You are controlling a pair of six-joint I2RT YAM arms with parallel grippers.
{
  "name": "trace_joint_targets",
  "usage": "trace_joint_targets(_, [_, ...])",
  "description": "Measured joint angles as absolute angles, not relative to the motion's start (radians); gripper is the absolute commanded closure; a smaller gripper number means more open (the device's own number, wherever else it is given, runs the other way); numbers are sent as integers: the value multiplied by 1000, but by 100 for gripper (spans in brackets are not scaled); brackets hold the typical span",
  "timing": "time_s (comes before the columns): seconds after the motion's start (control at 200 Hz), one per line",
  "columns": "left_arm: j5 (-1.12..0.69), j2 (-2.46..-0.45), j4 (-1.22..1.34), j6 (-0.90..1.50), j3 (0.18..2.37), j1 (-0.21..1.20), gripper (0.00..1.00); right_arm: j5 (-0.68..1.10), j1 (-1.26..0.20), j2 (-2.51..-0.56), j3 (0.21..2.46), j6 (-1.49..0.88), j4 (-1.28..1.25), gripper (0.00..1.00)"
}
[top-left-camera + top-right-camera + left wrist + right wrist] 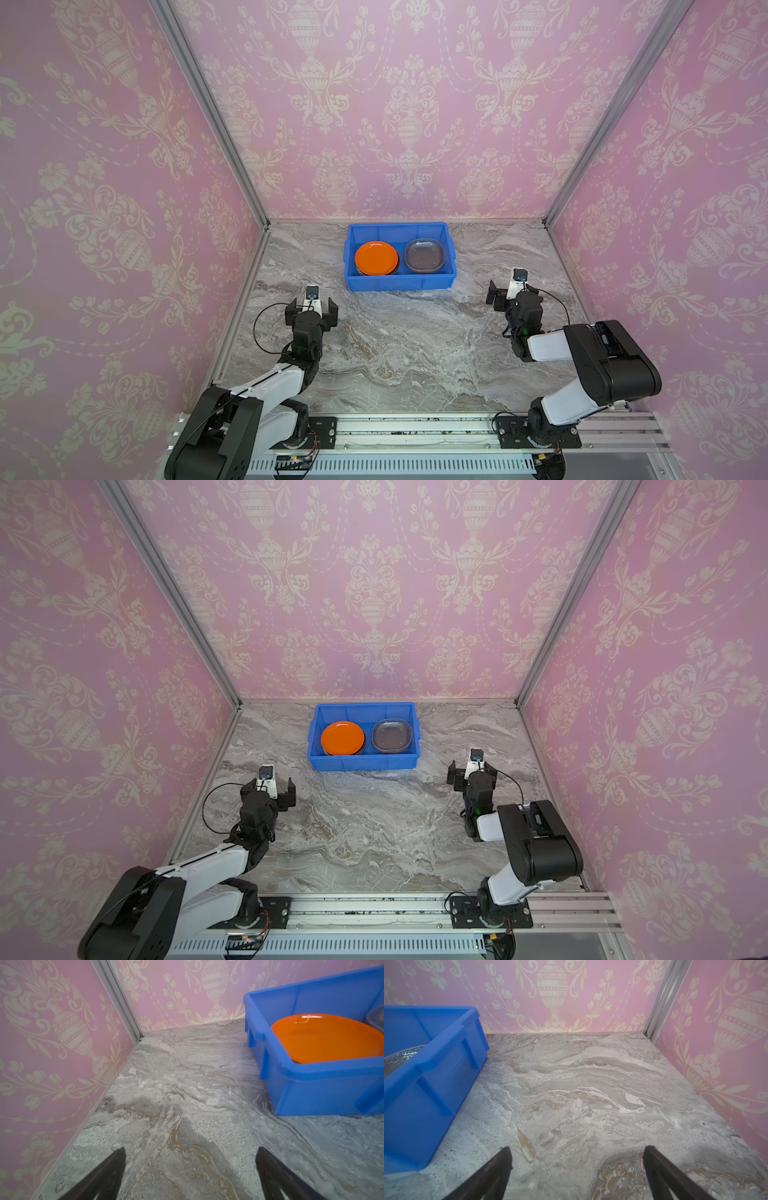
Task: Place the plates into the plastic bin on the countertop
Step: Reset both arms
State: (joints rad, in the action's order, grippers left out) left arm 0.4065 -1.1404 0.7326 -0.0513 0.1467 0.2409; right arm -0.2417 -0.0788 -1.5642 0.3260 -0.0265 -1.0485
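Looks basically done: the plates sit stacked in the plastic bin, orange plate beside a smoky glass plate so both piles fit abreast, and the left tool and right tool hover spread wide, empty, over the desk.

We see 3 walls closing in the work area: a back wall, a left wall and a right wall. All 3 carry pink wallpaper printed with cream urns, flowers and scrolls. 2 silver metal posts, a left post and a right post, run up the back corners where the walls meet. Along the front we find a silver rail lying level. Just in front of it sits a white slotted cover.
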Motion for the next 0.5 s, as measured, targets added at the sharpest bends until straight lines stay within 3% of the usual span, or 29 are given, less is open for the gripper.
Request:
trace_joint_targets(0.215, [414,-1187,846,-47,138,176,1,-234,-79,-1564,326,-27,-1037,0])
trace_joint_targets(0.5, [322,-1635,1089,-40,268,67,1,-232,-80,-1564,326,-27,-1034,0])
